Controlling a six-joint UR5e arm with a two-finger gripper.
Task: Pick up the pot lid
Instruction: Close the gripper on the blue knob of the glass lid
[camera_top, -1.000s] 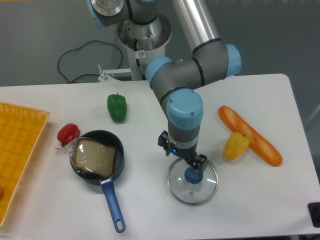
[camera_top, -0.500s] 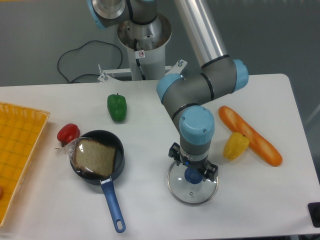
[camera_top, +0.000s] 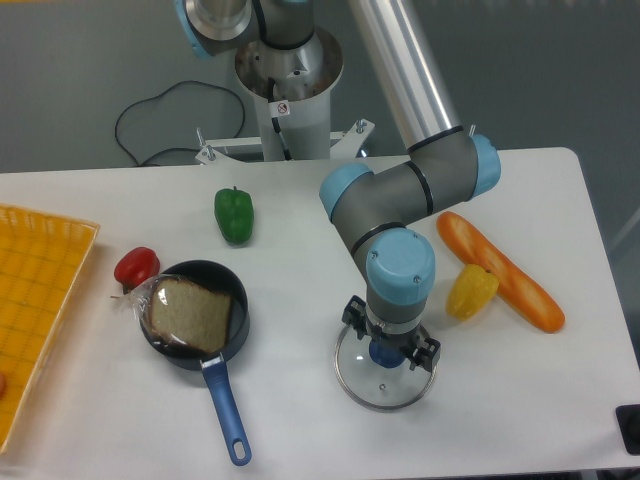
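Note:
My gripper (camera_top: 391, 332) is open over the pot lid, its two fingertips apart to the upper left and right of the knob. The clear, round lid (camera_top: 362, 375) has a thin metal rim and lies on the table at centre right. Its blue knob (camera_top: 387, 352) shows just below the gap between the fingers. The gripper body covers the lid's back part. Whether the fingertips are level with the knob or above it, I cannot tell.
A black pan (camera_top: 240, 325) with a blue handle holds a brown item in clear plastic at left. Also around are a red vegetable (camera_top: 137, 267), a green pepper (camera_top: 234, 215), a yellow pepper (camera_top: 472, 292), a long orange loaf of bread (camera_top: 500, 270) and a yellow crate (camera_top: 45, 300).
My gripper has come down and toward the front right, from behind the lid to over its knob. Its fingers remain apart. The lid has stayed in place.

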